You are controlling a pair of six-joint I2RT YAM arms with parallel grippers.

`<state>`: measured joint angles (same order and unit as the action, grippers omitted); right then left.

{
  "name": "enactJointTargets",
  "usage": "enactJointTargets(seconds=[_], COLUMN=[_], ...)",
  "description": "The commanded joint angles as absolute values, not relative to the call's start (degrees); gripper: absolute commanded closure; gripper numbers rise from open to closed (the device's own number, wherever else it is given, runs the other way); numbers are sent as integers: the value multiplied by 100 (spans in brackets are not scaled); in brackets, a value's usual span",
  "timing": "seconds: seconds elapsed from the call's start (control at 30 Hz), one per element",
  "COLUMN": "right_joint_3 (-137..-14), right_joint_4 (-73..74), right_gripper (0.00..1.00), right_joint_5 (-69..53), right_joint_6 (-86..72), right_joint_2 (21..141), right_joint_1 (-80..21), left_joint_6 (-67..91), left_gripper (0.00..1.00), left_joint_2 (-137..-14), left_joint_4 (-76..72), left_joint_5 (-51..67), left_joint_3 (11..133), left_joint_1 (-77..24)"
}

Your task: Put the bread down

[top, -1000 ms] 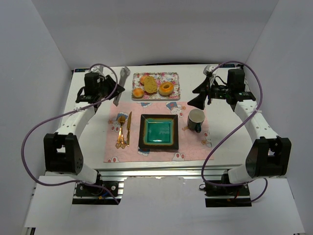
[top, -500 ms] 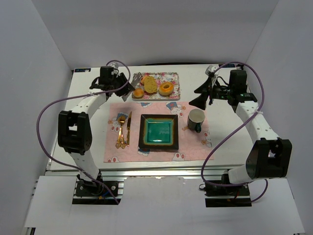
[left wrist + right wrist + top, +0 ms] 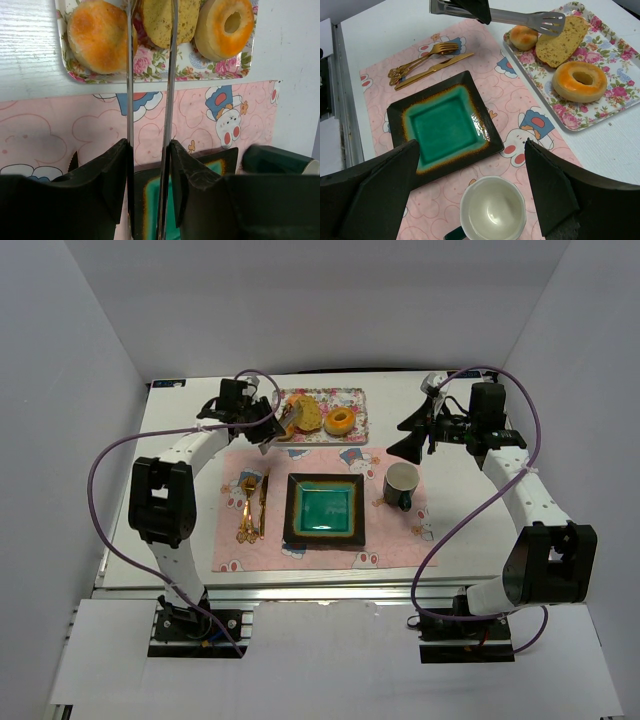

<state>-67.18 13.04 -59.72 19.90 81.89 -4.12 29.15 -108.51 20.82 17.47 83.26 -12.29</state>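
Nearest the arms, the plate [image 3: 323, 511] sits bare in the middle of the mat [image 3: 235, 552], with the cutlery [image 3: 251, 505] to its left and the mug [image 3: 401, 484] to its right. It reads as the setting's open spot, and so probably the place meant for the bread.

The right claw [image 3: 405, 434] hangs spread and holding nothing, just beyond the mug. It appears parked at the counter's [image 3: 460, 525] right side, out of the left arm's way.

The left claw [image 3: 149, 165] is clenched on the tongs [image 3: 520, 19], pinching both arms near their handle end so the squeeze carries to the tips. The tool gives reach over the tray [image 3: 355, 397] at the far edge of the mat.

On the tray, the slice [image 3: 561, 42] lies between the bun [image 3: 522, 36] and the ring [image 3: 580, 80]. The tong tips are at the slice, one arm running down the gap beside the bun. Whether they grip it yet I cannot tell. The bread is not yet placed.
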Motion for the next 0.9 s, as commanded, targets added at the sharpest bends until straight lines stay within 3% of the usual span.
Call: enactJointTargets(seconds=[0.0, 0.07, 0.23, 0.43, 0.57, 0.87], right_joint_3=[-6715, -6724, -6741, -6785, -6785, -6803], right_joint_4=[1081, 1081, 1081, 1151, 1248, 1292], right_gripper=[11, 11, 11, 11, 11, 10], right_joint_5=[-6117, -6109, -6126, -6135, -6135, -6144], right_joint_6=[1951, 1951, 1951, 1995, 2065, 2118], right_joint_2=[8077, 8068, 8077, 8016, 7981, 8016], right_joint_1=[-378, -378, -378, -360, -343, -334], left_joint_6=[2777, 2777, 2856, 3014, 3146, 4078], left_gripper=[53, 56, 79, 99, 100, 100], left_joint_2=[-10775, -10758, -10653, -10066, -9362, -7298], left_joint_4=[2127, 2101, 1987, 1828, 1819, 2064], left_joint_5=[1793, 1880, 2021, 2004, 2004, 2530], left_joint_3=[8578, 8561, 8508, 8447, 8104, 6092], left_joint_1=[-1266, -1274, -1275, -1275, -1283, -1318])
